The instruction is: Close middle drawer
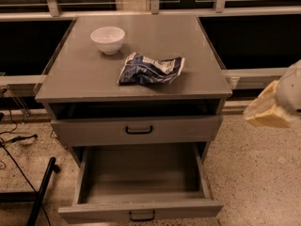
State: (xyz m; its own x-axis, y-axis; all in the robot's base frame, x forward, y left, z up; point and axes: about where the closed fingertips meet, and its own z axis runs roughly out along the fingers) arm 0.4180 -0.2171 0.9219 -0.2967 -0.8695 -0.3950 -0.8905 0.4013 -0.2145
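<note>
Our gripper [269, 111] hangs at the right edge of the view, beside the cabinet [84, 74] and well apart from it, at about the height of the top drawer [188, 130]. We see only its pale, yellowish end, so we cannot tell if it is apart or together. It touches nothing. We judge that the approach to the drawer front is not yet made.

Nearest to us, at the bottom of the view, the middle drawer [141, 175] is pulled far out. Its grey box looks empty, and its front with the small black handle [141, 215] faces us at the lower edge. Nothing stands before it on the speckled floor [254, 173], so a straight push on the front should send it in. For this the gripper must come down and to the left, in front of the panel.

Above it, the top drawer is nearly shut, and a dark gap shows over its front. A push placed too high could meet this front instead.

Farther back, on top of the cabinet, a crumpled blue and white bag [150, 69] lies near the middle, and a white bowl [107, 39] stands behind it to the left. Both are apart from the drawers and should not matter here. Behind the cabinet a pale rail [254, 74] runs before dark windows.
</note>
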